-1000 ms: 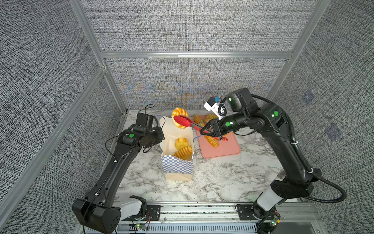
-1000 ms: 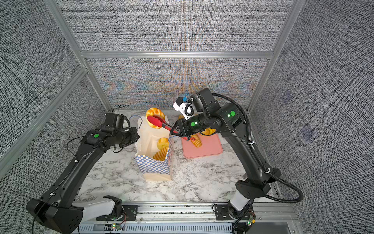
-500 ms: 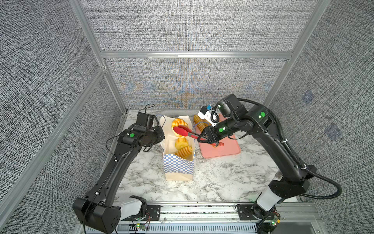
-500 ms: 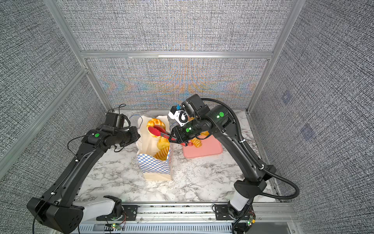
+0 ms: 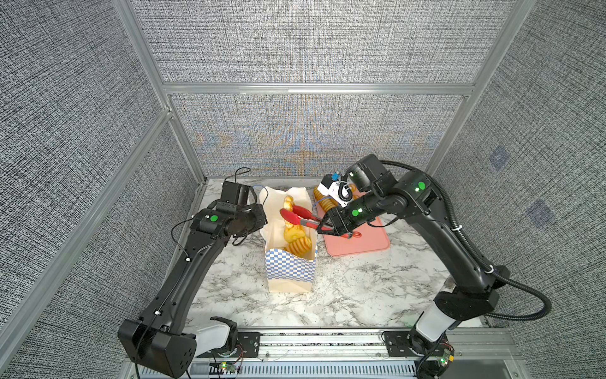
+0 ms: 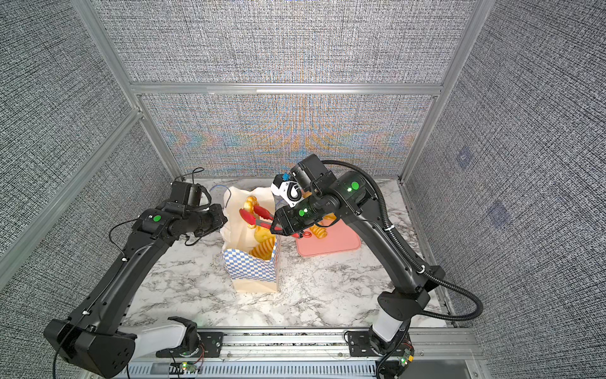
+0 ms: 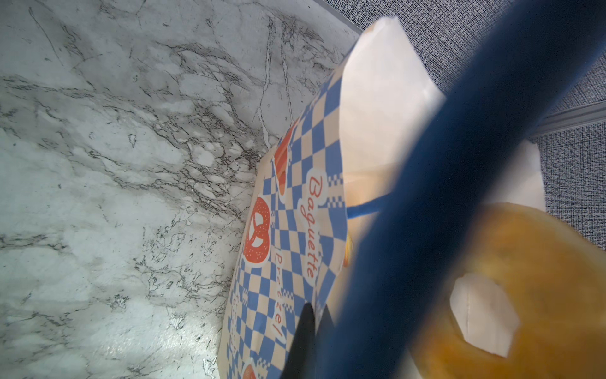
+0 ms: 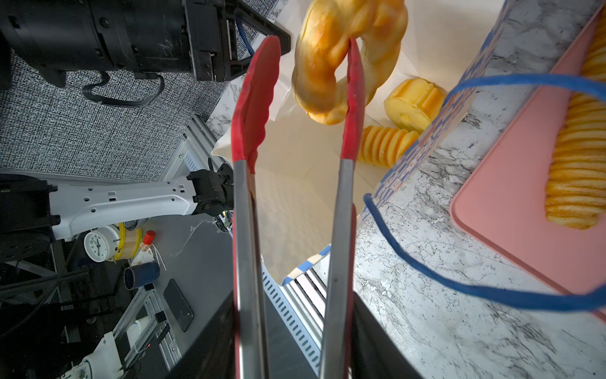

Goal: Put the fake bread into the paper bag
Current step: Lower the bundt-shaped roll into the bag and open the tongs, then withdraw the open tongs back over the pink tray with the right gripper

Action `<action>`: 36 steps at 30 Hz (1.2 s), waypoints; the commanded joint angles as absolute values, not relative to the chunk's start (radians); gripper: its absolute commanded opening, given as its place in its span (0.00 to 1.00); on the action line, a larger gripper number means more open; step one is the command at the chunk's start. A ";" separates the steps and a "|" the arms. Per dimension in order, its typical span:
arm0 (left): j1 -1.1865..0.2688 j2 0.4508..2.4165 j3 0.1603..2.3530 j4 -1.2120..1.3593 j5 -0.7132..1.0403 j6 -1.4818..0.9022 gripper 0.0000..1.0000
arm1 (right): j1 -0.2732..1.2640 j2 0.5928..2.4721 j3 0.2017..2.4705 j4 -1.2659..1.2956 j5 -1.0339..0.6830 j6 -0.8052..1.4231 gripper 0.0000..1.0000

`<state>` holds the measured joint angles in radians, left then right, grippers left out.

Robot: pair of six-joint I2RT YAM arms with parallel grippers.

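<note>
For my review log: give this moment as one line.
left gripper: gripping paper bag | right gripper: holding red tongs, tips apart | ring bun: in bag mouth

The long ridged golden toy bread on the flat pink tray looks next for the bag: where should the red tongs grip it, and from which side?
Probably mid-length, from above, the red-tipped metal tongs spanning its narrow width. The long ridged golden toy bread lies flat on the flat pink tray, open from above, and its crosswise ridges should keep the tips from sliding.
</note>
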<state>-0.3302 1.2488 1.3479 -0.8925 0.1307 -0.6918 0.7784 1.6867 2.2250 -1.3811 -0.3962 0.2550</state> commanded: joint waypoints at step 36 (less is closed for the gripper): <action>-0.328 1.222 1.313 -0.850 0.105 -0.735 0.00 | 0.452 1.550 2.157 -1.203 -0.389 0.383 0.50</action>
